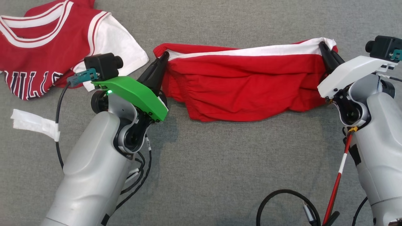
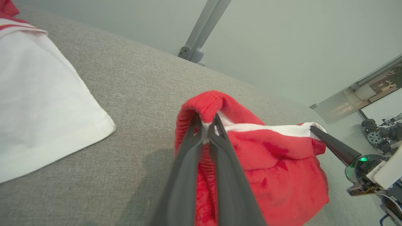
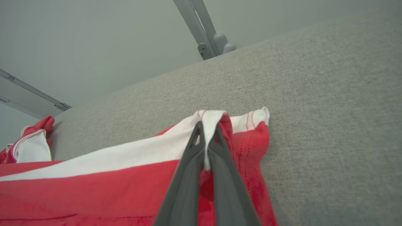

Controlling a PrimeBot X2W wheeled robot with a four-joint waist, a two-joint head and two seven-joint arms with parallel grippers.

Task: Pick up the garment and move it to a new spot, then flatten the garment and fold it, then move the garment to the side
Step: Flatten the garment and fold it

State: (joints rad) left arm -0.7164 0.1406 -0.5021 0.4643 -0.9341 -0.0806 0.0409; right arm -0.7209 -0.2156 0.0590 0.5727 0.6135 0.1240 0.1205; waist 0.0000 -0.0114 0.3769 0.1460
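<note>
Here the left gripper was clenched on the left end of the red garment, and the right gripper on its right end. The garment spanned between them, white band uppermost, over the middle of the grey table, apart from the jersey. Judged: the two-end hold pulls the cloth taut for laying flat.

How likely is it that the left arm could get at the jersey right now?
Probably not yet: the jersey lies close beside the left gripper across bare grey surface, but that gripper is shut on a corner of the red garment.
</note>
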